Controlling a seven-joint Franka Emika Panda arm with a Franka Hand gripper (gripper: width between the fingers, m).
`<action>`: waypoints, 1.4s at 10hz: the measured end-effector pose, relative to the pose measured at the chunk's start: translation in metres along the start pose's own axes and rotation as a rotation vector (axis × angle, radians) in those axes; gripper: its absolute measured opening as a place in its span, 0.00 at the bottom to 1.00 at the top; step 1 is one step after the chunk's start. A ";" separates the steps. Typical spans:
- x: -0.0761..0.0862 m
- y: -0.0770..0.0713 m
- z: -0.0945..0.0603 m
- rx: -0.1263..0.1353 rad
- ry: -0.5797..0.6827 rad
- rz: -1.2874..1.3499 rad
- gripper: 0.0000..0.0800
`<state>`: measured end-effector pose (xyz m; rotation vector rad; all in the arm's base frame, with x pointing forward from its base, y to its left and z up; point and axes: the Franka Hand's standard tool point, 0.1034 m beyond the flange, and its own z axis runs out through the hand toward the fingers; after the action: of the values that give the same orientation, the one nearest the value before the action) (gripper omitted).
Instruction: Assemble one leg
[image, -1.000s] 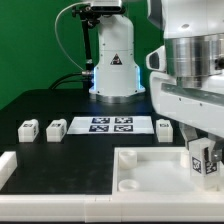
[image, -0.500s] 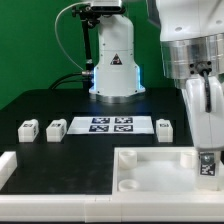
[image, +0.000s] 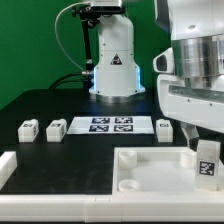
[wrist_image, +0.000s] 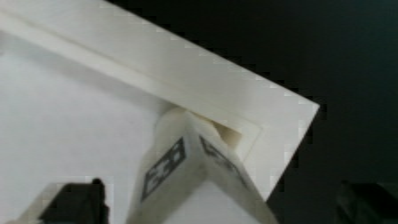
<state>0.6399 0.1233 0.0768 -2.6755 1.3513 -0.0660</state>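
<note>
One leg (image: 208, 160), a small white block with a black-and-white tag, stands upright at the corner of the white tray-like piece (image: 150, 172) on the exterior view's right. My gripper (image: 207, 148) hangs straight over it. In the wrist view the leg (wrist_image: 187, 165) rises between my gripper's (wrist_image: 214, 205) two dark fingers (wrist_image: 71, 203), with a gap on each side, so the gripper looks open around it. The leg's foot sits at the tray-like piece's corner (wrist_image: 267, 120). Three more legs (image: 28, 127) (image: 55, 128) (image: 164, 127) lie on the black table.
The marker board (image: 110, 125) lies flat between the loose legs. A white block (image: 5, 165) sits at the exterior view's left edge. The arm's base (image: 115, 65) stands at the back against a green wall.
My gripper has turned about its vertical axis over the leg, from edge-on half a second ago to broad-side now. The leg stays at the same corner, its tag now a little tilted.
</note>
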 end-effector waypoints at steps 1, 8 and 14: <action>0.000 0.000 0.000 0.000 0.000 -0.147 0.81; 0.004 0.006 0.007 -0.031 0.010 -0.567 0.46; 0.009 0.006 0.006 -0.046 -0.014 0.491 0.36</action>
<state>0.6410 0.1126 0.0692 -2.2909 1.9774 0.0386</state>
